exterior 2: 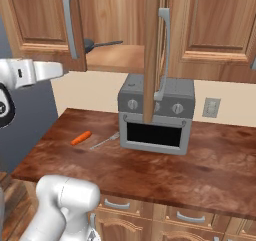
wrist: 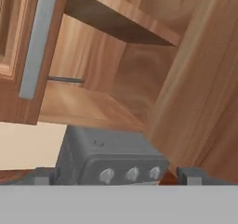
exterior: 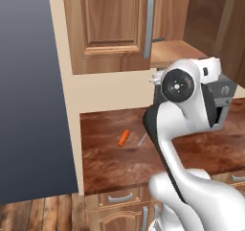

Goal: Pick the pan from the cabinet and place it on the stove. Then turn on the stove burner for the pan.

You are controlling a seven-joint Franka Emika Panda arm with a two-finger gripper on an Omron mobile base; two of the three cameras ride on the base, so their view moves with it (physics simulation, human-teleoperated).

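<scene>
Your end effector (wrist: 114,176) shows in the hand view as two dark finger tips (wrist: 42,175) set far apart at the bottom edge, spread wide with nothing between them. In the left base view your white arm (exterior: 182,129) rises over the near edge of the table (exterior 2: 150,175), wrist turned toward the wall. On the table, toward its left end, lies an orange carrot (exterior 2: 81,138), and just beside it to the right a thin grey utensil (exterior 2: 105,141), the two apart from each other. Farther back, against the wall, stands the boxy silver oven (exterior 2: 156,116) with three round knobs across its front; you see its top and knobs close in the hand view. Above it hangs the cabinet (exterior 2: 122,30), the left door shut, the right door (exterior 2: 152,50) swung open, edge-on in front of the oven with its grey bar handle facing you. The pan (exterior 2: 90,45) sits on the lower shelf (exterior 2: 117,57) at its left side, mostly hidden behind the left door (exterior 2: 42,20), its long thin handle pointing right.
</scene>
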